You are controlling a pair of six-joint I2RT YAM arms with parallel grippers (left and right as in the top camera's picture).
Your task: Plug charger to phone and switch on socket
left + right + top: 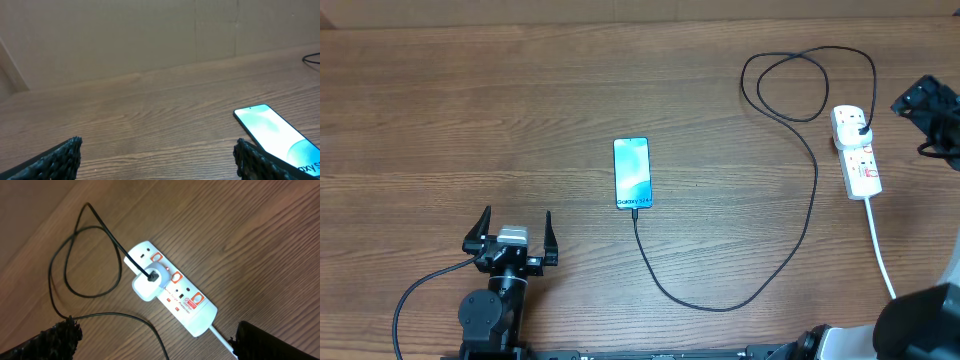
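Left gripper (517, 222) sits raised, right gripper (155, 329) hangs over the socket (197, 311), both spread wide, holding nothing.

Matte-black left end effector (517, 222), with two tapered fingers (480, 230) of coarse, pitted texture; a silver-grey block (512, 238) sits behind them, then a round black joint housing (480, 312) trailing a black cable (412, 290). The right end effector (160, 341) is black too.

Bare worktop (470, 110) lay open between the left gripper (517, 215) and the phone (631, 172). On the right the cable (816, 190) swept across the approach and looped just beside the socket (863, 165); a white cord (880, 250) trailed off its near end.
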